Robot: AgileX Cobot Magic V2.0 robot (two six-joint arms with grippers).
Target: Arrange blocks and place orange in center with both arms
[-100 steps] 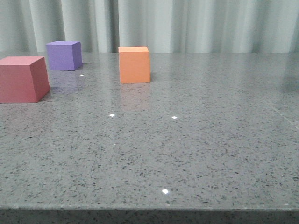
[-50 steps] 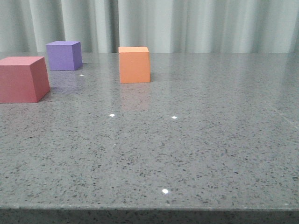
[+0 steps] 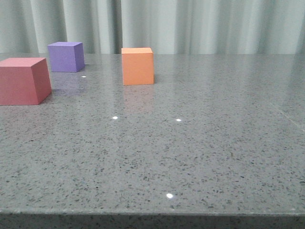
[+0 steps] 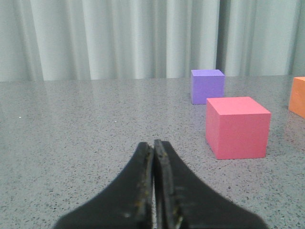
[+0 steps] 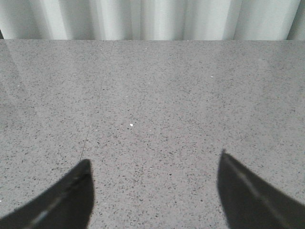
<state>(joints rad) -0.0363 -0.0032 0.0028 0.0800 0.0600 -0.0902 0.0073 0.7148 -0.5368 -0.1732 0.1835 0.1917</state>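
In the front view the orange cube (image 3: pixel 137 66) stands at the back, left of the middle. The purple cube (image 3: pixel 66 57) is further back to its left, and the red-pink cube (image 3: pixel 23 80) is at the left edge, nearer. No arm shows in that view. In the left wrist view my left gripper (image 4: pixel 154 145) is shut and empty, low over the table; the red-pink cube (image 4: pixel 237 127), the purple cube (image 4: pixel 207 86) and an edge of the orange cube (image 4: pixel 299 97) lie beyond it. My right gripper (image 5: pixel 153 164) is open and empty over bare table.
The grey speckled table (image 3: pixel 200 143) runs to a front edge at the bottom of the front view. Pale curtains (image 3: pixel 205 24) hang behind it. A thin seam line (image 5: pixel 90 129) crosses the table in the right wrist view.
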